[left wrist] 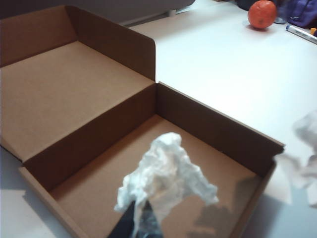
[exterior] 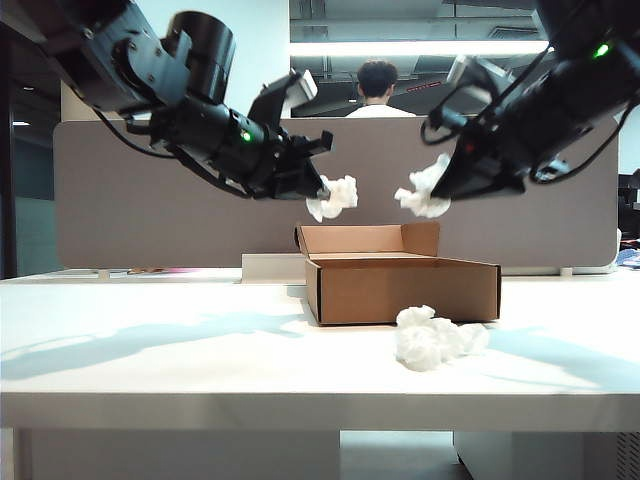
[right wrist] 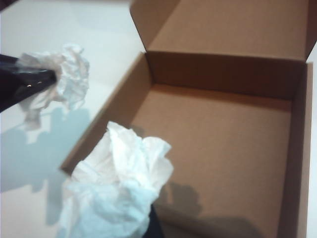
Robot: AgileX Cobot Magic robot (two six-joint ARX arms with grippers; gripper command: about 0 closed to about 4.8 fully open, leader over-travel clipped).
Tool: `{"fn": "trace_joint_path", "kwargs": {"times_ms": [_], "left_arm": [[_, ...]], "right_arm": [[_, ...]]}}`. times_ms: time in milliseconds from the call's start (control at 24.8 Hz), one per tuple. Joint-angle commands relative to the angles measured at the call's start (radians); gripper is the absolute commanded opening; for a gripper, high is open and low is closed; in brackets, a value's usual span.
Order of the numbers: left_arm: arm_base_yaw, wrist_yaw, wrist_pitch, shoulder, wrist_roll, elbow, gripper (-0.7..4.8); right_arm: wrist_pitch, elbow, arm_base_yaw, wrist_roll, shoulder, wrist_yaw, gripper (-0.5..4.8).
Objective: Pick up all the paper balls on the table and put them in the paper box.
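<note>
The left claw (exterior: pixel 318 188) hangs in the air above the left side of the cardboard box (exterior: pixel 405 288), pinched tight on a paper ball (exterior: pixel 334 196). Its wrist camera looks down past that crumpled white wad (left wrist: pixel 166 176) into the bare brown floor of the box (left wrist: pixel 213 129), whose lid flap lies folded back.

The right claw (exterior: pixel 441 186) hangs above the right side of the box, clamped on a second paper ball (exterior: pixel 424 190). From its wrist camera this wad (right wrist: pixel 119 191) sits over the box's near wall, with the other arm's ball (right wrist: pixel 67 74) beyond the box's side.

A third paper ball (exterior: pixel 435 337) lies on the white tabletop (exterior: pixel 180 350), just in front of the box's front wall, towards its right end. An orange ball (left wrist: pixel 262 13) rests well away on the tabletop. A grey divider panel (exterior: pixel 150 200) stands behind, and a person (exterior: pixel 377 90) sits beyond it.
</note>
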Motion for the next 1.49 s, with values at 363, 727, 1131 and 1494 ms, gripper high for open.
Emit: {"fn": "trace_joint_path", "kwargs": {"times_ms": [363, 727, 1131, 1494], "left_arm": [[-0.003, 0.0, 0.004, 0.179, 0.0, 0.145, 3.0], [-0.002, 0.0, -0.097, 0.089, -0.008, 0.145, 3.86], [-0.04, 0.026, -0.218, 0.038, -0.066, 0.145, 3.71], [-0.084, -0.032, -0.136, 0.1, 0.008, 0.146, 3.71]], "right_arm": [[0.018, 0.167, 0.0, 0.0, 0.216, 0.066, 2.9], [-0.012, 0.17, 0.0, 0.0, 0.183, 0.1, 4.1], [-0.11, 0.22, 0.008, 0.035, 0.166, 0.068, 4.09], [-0.117, 0.229, 0.016, 0.077, 0.165, -0.027, 4.09]]}}
